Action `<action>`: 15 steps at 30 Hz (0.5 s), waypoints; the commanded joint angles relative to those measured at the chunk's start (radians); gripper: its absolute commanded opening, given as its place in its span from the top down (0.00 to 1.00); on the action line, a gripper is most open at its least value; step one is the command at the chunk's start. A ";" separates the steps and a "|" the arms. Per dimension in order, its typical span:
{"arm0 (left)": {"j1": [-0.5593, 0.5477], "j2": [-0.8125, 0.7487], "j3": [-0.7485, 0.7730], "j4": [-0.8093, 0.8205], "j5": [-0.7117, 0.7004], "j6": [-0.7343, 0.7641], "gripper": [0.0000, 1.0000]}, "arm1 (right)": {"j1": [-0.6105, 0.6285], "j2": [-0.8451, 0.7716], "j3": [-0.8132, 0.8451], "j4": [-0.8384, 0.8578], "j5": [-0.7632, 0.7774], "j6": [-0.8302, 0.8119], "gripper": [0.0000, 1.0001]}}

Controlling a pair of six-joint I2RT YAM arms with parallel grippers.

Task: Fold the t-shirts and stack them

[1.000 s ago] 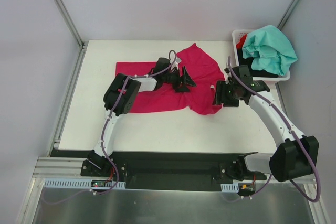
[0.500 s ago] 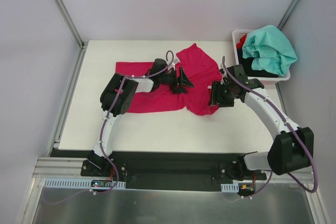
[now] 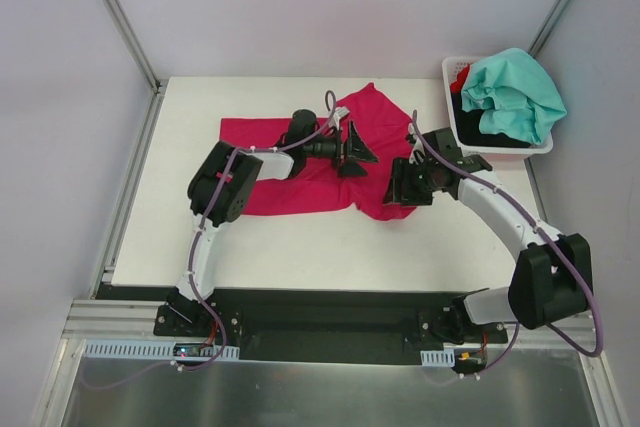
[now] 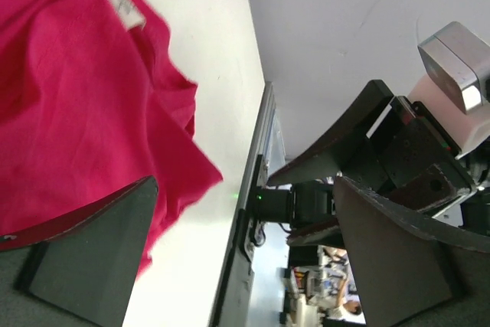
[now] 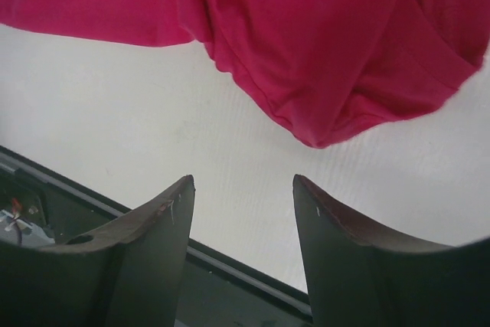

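Note:
A large magenta-pink t-shirt [image 3: 300,162] lies partly spread on the white table, its right part bunched. My left gripper [image 3: 362,150] is open and empty just above the shirt's middle. In the left wrist view [image 4: 245,212] the shirt [image 4: 69,97] and its small white label [image 4: 122,5] lie to the left of the jaws. My right gripper [image 3: 398,185] is open and empty at the shirt's lower right corner. The right wrist view [image 5: 243,181] shows that corner [image 5: 329,59] just beyond the fingertips. A teal-mint shirt [image 3: 515,87] tops black [image 3: 490,135] and red [image 3: 460,75] ones in the basket.
The white plastic basket [image 3: 449,67] stands at the table's back right corner. The table's black front edge [image 5: 230,262] runs well in front of my right gripper. My right arm [image 4: 383,151] shows in the left wrist view. Bare table [image 3: 300,247] lies in front of the shirt.
My right gripper has moved left toward the shirt's lower right corner. My left gripper has risen over the shirt. Both stay open.

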 commanded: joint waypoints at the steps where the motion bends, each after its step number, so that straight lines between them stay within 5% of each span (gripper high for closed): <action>1: 0.058 -0.224 -0.085 -0.207 -0.028 0.230 0.01 | 0.013 0.002 -0.072 0.229 -0.172 0.050 0.43; 6: 0.120 -0.388 -0.084 -0.733 -0.220 0.511 0.01 | 0.024 0.031 -0.113 0.412 -0.312 0.057 0.42; 15: 0.167 -0.594 -0.193 -0.926 -0.490 0.622 0.01 | 0.033 0.168 -0.092 0.467 -0.311 0.025 0.41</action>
